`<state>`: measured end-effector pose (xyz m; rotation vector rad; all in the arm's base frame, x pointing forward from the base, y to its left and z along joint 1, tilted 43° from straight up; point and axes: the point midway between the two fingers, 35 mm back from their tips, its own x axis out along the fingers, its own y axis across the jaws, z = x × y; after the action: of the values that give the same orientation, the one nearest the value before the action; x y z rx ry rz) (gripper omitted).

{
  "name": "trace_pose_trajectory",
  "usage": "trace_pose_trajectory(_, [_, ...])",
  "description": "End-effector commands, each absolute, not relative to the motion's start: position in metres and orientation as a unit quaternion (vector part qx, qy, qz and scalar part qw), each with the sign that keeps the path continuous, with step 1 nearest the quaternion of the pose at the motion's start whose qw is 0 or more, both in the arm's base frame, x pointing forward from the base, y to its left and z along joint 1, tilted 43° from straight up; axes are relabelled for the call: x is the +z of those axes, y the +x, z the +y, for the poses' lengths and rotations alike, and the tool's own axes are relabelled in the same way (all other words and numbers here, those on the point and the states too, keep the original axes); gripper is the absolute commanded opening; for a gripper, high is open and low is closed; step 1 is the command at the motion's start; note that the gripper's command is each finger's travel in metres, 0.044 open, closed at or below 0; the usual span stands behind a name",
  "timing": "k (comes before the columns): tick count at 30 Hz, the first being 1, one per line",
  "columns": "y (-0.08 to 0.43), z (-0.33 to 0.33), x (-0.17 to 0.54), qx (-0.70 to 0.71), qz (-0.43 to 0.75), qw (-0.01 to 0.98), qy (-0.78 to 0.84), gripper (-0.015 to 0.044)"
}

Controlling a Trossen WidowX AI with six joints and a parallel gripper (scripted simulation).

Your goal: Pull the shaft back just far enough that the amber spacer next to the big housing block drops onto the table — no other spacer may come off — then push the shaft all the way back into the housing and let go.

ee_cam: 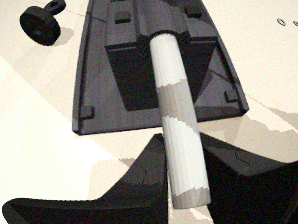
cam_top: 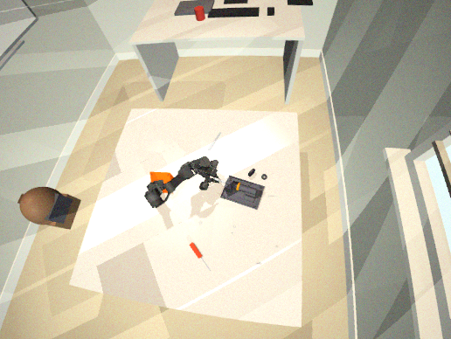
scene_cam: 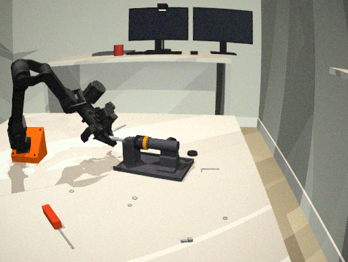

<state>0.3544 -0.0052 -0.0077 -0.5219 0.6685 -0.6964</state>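
Observation:
My gripper (scene_cam: 113, 141) (ee_cam: 173, 139) is shut on the pale shaft (scene_cam: 118, 138) (ee_cam: 172, 102), near its free end. The shaft runs out of the near dark support block (scene_cam: 131, 153) (ee_cam: 135, 77). The amber spacer (cam_top: 238, 186) (scene_cam: 145, 142) is up in the line of the shaft, against the near end of the big housing block (cam_top: 250, 191) (scene_cam: 164, 144). Black spacers (scene_cam: 138, 142) sit between it and the support block; their exact number cannot be told. The shaft inside the spacers and housing is hidden. The wrist view does not show the amber spacer.
The fixture's base plate (cam_top: 240, 203) (scene_cam: 148, 173) lies under the blocks. A black ring (cam_top: 264, 176) (scene_cam: 192, 153) and a black part (cam_top: 252, 172) lie behind it. A hex key (scene_cam: 210, 169) lies to the right. A red screwdriver (cam_top: 196, 250) (scene_cam: 51, 217), small nuts and a bolt (scene_cam: 187, 240) lie in front.

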Motion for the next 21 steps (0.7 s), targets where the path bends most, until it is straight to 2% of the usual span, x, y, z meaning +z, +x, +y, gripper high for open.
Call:
trace_pose_trajectory(1, [0.3534, -0.0055, -0.0075, -0.333, 0.317, 0.853, -0.247, 0.0000])
trace_pose_trajectory(21, [0.3517, -0.0048, -0.0080, -0.333, 0.317, 0.853, -0.247, 0.0000])
